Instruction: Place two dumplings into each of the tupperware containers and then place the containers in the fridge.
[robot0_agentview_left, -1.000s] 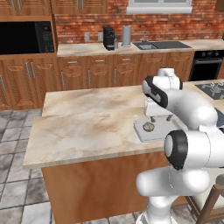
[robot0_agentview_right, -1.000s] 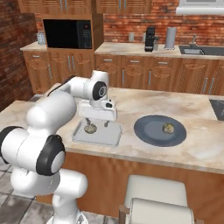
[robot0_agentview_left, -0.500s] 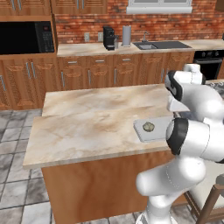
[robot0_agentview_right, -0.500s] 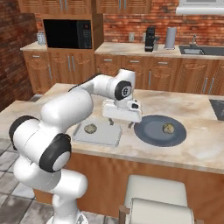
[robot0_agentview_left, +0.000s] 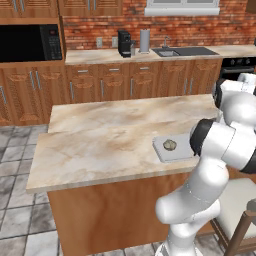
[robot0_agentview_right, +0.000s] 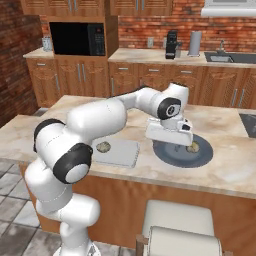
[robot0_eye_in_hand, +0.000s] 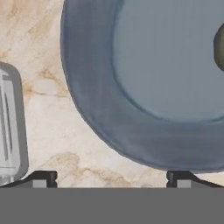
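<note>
The tupperware container (robot0_agentview_right: 117, 152) lies on the counter just beside the round grey plate (robot0_agentview_right: 172, 154), holding one dumpling (robot0_agentview_right: 103, 147). Another dumpling (robot0_agentview_right: 193, 146) sits on the plate. The gripper (robot0_agentview_right: 169, 142) hovers over the plate's near rim, jaws spread wide, grasping nothing.

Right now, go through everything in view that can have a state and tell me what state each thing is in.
gripper: open, empty, over the plate's rim.
tupperware container: on the island counter, lidless, one dumpling inside.
dumpling in the container: lying at its left end.
plate: flat on the counter, right of the container.
dumpling on the plate: lying loose, not gripped.
microwave: door shut.
</note>
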